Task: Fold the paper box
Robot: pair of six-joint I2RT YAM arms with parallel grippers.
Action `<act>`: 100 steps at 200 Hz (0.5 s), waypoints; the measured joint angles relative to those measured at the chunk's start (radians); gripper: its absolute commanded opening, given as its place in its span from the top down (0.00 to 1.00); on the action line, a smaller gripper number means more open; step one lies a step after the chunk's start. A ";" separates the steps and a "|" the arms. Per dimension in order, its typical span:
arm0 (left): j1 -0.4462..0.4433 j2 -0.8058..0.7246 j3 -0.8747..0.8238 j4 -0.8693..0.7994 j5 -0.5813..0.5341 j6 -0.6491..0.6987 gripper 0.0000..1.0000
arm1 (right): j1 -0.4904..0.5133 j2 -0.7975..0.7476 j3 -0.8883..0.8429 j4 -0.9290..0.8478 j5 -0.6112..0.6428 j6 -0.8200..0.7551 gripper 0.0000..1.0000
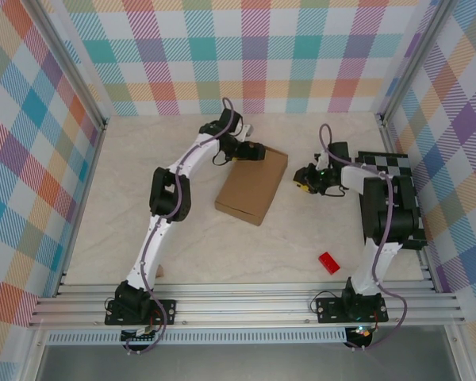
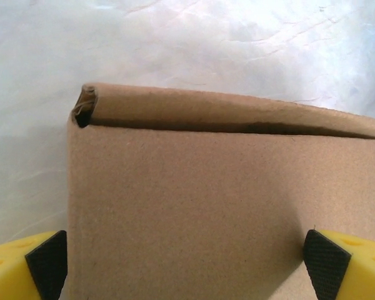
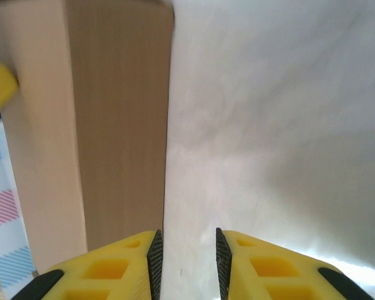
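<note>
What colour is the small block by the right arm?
Red block, best in top external view.

Yellow fingers [image 3: 106, 269], black rubber pads [image 2: 325, 262]

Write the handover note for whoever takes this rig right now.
Left gripper: wide open, empty, poised over the far end of the box.
Right gripper: jaws nearly together with a small gap, nothing held, just right of the box and apart from it.
Box: mid-table, lying flat, folded closed.
Done: the main folds, it seems.
Left: a dark gap runs along the seam ahead of the left gripper and one corner bulges. That flap probably needs pressing home.
</note>
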 measured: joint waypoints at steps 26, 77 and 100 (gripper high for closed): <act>0.054 -0.113 -0.073 -0.080 -0.089 -0.053 0.00 | 0.104 -0.154 -0.098 -0.065 0.067 -0.019 0.68; 0.156 -0.740 -0.657 0.002 -0.232 -0.122 0.00 | 0.322 -0.283 -0.226 -0.118 0.180 -0.003 0.67; 0.148 -0.996 -0.923 0.085 -0.240 -0.147 0.00 | 0.381 -0.288 -0.221 -0.113 0.209 0.008 0.65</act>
